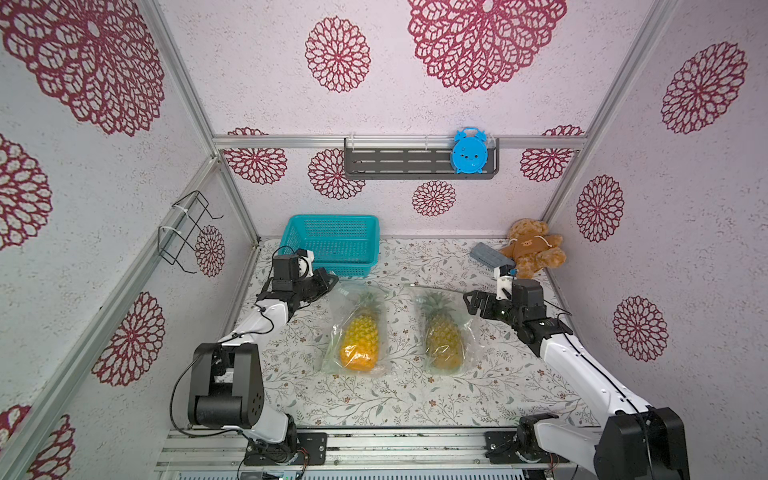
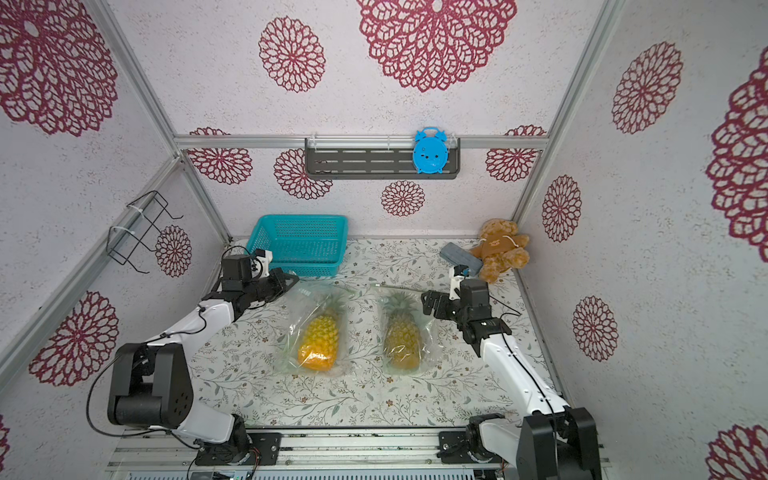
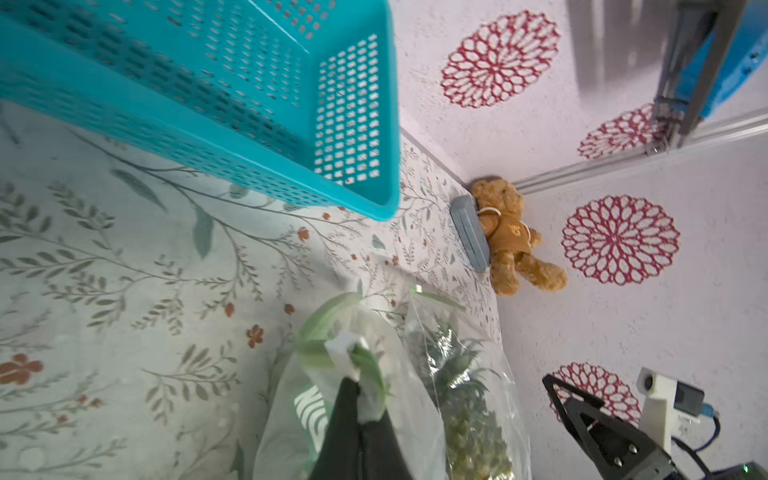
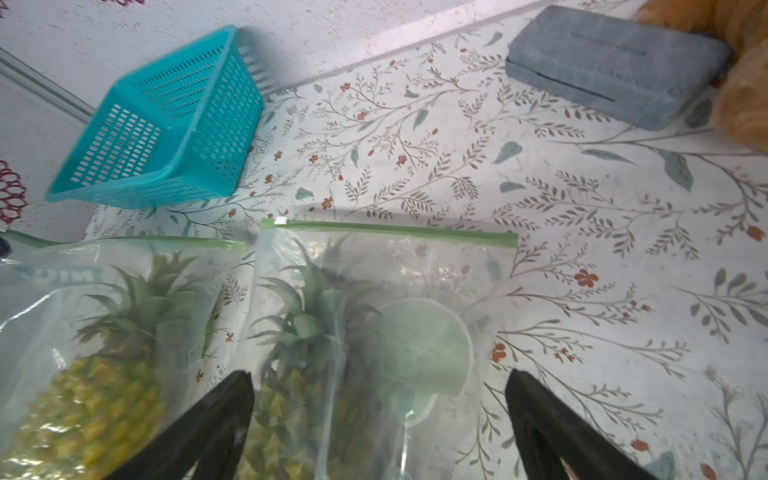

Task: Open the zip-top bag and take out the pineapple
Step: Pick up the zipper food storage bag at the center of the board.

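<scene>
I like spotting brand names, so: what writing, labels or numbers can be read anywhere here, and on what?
"NI…": white letters on the yellow-pineapple bag, the rest hidden by the left pincer.
Grey case: embossed line, too small to read.
Teddy bear: shirt mark too blurred.
Blue clock: no readable numbers.
</scene>
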`<state>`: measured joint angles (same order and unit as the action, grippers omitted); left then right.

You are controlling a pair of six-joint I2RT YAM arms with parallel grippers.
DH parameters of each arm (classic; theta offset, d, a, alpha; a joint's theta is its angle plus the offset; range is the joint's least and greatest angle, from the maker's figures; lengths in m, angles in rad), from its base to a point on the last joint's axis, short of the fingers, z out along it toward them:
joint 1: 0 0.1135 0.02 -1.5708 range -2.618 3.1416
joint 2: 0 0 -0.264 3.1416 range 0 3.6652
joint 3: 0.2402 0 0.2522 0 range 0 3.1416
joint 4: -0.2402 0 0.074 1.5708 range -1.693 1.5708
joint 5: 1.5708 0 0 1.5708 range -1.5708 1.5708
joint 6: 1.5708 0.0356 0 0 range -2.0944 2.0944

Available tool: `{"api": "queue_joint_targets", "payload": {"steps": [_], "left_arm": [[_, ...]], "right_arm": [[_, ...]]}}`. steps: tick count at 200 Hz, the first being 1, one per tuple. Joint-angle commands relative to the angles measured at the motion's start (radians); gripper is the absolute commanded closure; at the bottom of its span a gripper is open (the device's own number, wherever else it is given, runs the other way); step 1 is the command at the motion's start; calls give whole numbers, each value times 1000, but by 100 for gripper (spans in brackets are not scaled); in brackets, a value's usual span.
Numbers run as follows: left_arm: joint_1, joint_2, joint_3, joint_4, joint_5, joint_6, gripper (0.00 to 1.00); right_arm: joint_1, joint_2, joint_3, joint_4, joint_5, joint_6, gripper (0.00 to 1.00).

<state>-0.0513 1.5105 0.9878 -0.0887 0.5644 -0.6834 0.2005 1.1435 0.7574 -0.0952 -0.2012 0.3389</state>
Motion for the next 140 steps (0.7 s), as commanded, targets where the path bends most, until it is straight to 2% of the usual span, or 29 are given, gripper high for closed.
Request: {"api": "queue_joint_targets", "payload": {"steps": [1,30,64,113,140], "left_arm": [[-42,-57,49,-68,-19,52,100],[-112,-94,121,-97,-17,88,100],[-180,-70,234,-135,-1,138,100],[-264,18,428,-235,32,206,100],[-295,33,505,-293,36,244,100]], "right_arm": [[34,-23,67,43,-20,17,1],[76,1,136,37,10,3,1],[115,69,245,22,4,-30,1],[135,143,322,98,-90,-67,2],[140,138,312,165,-143,-147,2]]}}
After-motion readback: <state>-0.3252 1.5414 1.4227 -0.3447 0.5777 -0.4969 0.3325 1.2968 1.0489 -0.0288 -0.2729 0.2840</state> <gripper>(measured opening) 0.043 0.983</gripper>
